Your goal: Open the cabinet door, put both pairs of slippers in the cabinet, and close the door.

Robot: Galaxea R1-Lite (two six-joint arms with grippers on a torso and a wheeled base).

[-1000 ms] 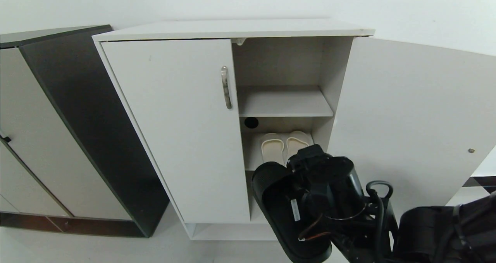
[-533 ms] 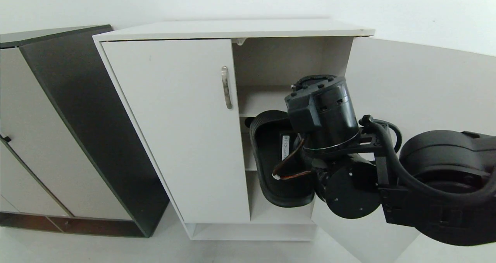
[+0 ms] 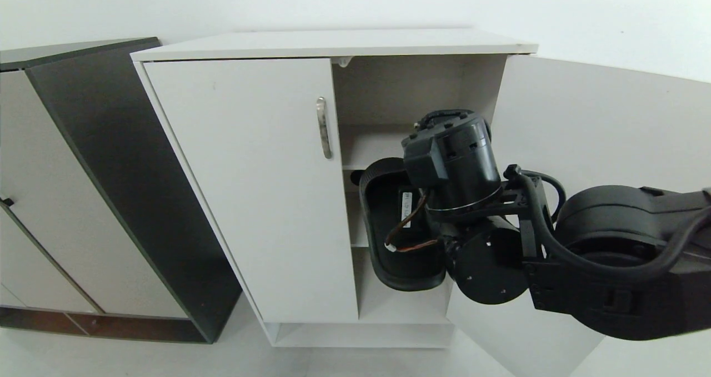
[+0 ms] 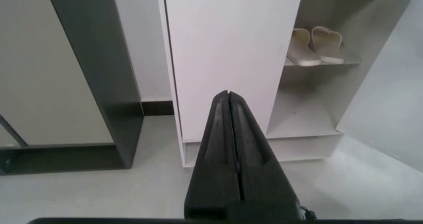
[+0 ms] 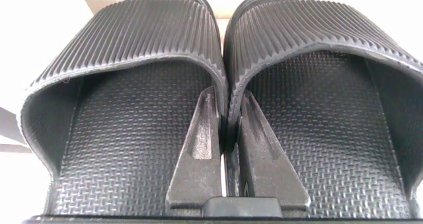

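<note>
Slippers [image 5: 125, 112], black, sit side by side, inner walls pinched together in the right gripper [image 5: 228, 98].

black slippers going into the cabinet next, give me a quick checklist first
1. Right door swung open: ok.
2. Right hand shut on black slippers, both held together: ok.
3. Top compartment bare for them: ok.
4. White slippers already on the shelf below: ok.
5. Left hand shut, away from cabinet: ok.
6. Gap between black slippers and left door edge: cannot tell.
</note>
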